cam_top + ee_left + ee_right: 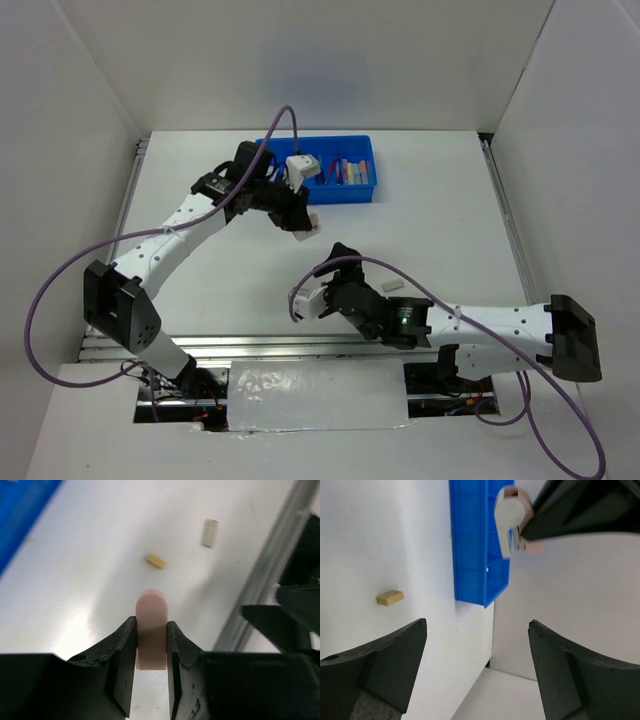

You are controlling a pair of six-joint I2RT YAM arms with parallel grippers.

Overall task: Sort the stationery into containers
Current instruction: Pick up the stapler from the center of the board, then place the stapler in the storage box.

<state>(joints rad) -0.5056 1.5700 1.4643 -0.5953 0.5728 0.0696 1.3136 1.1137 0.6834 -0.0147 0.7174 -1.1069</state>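
While the white table (200, 200) carries the blue tray (350, 195) at its far side, with pens and markers (345, 172) already lying in its right compartments, sorting looks well along, not finished. Right gripper (477, 625) hovers high near table centre, jaws spread wide, nothing between them. Left gripper (151, 624) is clamped on a pinkish eraser (151, 605), rounded end sticking out past the fingertips; it hangs above the table just in front of the tray's near wall, not yet over any compartment. Step in hand, as I read it: carrying this eraser to the tray. Next move needs a short reach forward over the wall, picking the eraser compartment, then releasing. A white block (393, 285) and the tiny tan piece (389, 597) lie loose on the table, well apart from the tray, probably next for the idle right arm.
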